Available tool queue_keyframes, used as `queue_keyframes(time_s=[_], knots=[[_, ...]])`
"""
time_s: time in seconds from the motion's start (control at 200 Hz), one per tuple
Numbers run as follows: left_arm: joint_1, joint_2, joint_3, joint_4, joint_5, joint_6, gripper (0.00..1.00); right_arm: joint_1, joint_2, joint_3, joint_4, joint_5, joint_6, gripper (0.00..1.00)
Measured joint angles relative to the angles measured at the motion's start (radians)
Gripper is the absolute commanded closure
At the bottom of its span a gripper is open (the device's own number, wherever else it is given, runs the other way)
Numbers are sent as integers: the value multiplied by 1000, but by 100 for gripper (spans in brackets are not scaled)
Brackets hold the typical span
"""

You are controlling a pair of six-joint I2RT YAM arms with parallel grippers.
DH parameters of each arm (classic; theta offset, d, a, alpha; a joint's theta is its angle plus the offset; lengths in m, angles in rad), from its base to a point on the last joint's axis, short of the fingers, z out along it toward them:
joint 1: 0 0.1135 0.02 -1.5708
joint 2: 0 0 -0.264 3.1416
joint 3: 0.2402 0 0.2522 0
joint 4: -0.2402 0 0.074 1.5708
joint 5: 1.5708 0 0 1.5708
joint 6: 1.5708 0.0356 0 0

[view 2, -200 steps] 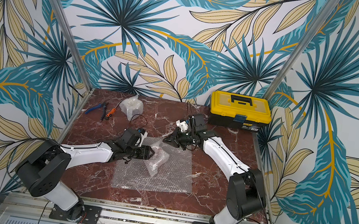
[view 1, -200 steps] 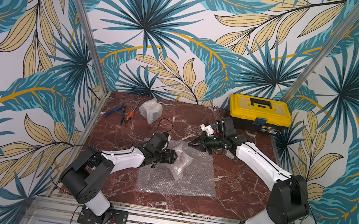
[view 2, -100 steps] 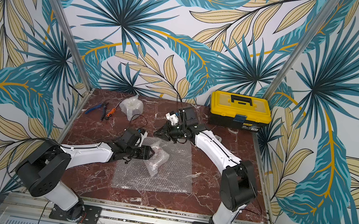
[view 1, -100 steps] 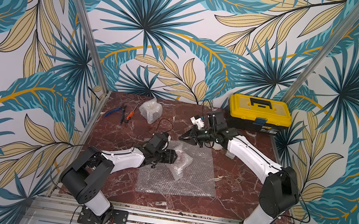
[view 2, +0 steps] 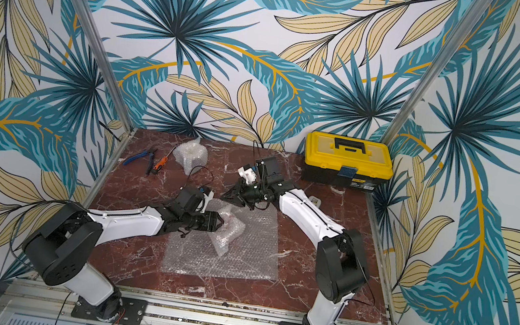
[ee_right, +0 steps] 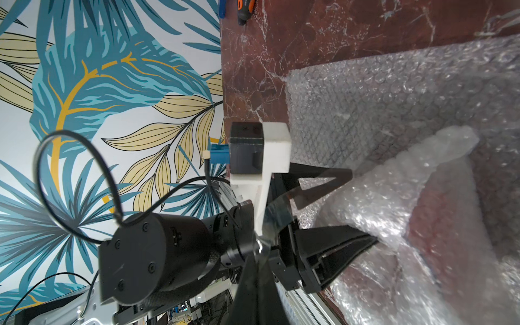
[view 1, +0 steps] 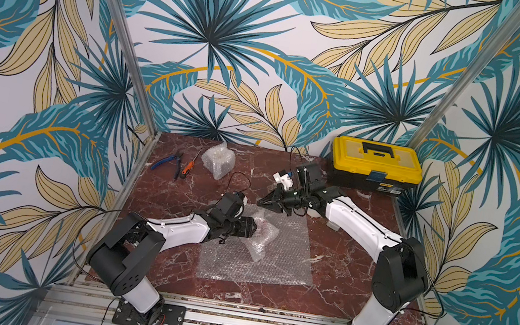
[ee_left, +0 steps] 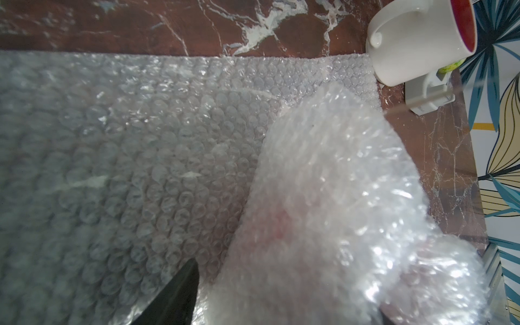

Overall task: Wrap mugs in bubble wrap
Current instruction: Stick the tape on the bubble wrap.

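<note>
Progress: partial. One wrapped bundle (view 1: 218, 160), presumably a finished mug, sits at the back of the surface (view 1: 338, 282). Left tool (view 1: 251, 228) clamps the red mug (ee_left: 295, 219), loosely rolled in bubble wrap (view 1: 274, 264) on the flat sheet. Right tool (view 1: 262, 202) is closed and empty above the sheet's far edge. White mug (ee_left: 416, 42) sits bare at the sheet's corner. Judged: one done, one underway, one outstanding.

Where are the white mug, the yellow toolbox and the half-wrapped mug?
white mug (ee_left: 413, 47): left wrist view, on its outer side wall.
yellow toolbox (view 1: 347, 159): in a top view, on the lid.
half-wrapped mug (view 1: 263, 234): in a top view, on its wrapped middle.
</note>
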Motion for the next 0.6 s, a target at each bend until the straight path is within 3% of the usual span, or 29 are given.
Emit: queue_keyframes(time_s=[0.601], knots=[[0, 0, 0, 0, 0, 0, 30, 18, -84, -151, 1, -5, 0, 100]])
